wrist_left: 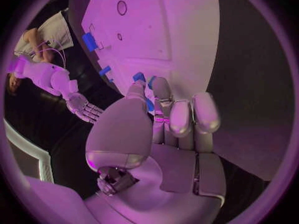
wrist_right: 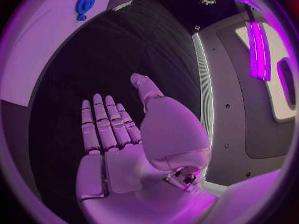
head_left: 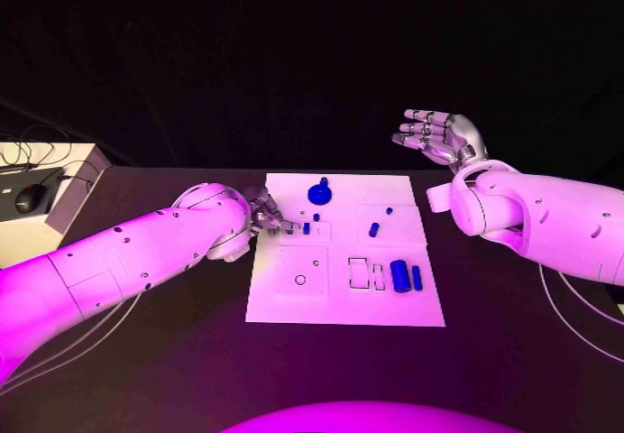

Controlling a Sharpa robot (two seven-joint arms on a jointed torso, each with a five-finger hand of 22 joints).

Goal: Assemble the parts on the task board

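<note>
Over at the far left of the counter (head_left: 169, 361) sits a pale box (head_left: 52, 194) with a dark mouse-shaped thing on top and cables trailing from it.

Next comes my left robot hand (head_left: 264, 213), resting at the left edge of the task board (head_left: 341, 298). Its fingers are curled in near a small blue part (wrist_left: 149, 104), which peeps out between the fingertips (wrist_left: 163, 90) in the left wrist view, but the hand is empty, just above the board's left middle area.

On the board itself, going rightwards: a small round hole (head_left: 300, 280) lies in the near left panel; a round blue part with a knob (head_left: 320, 192) stands at the far middle; small blue pegs (head_left: 374, 229) stand upright around the centre; and two larger blue blocks (head_left: 405, 276) lie side by side in the near right area, next to some outlined rectangular slots (head_left: 358, 271).

Furthest right, my right robot hand (head_left: 435, 133) hangs raised beyond the far right corner of the board, well apart from it, palm open, fingers spread and holding nothing.
</note>
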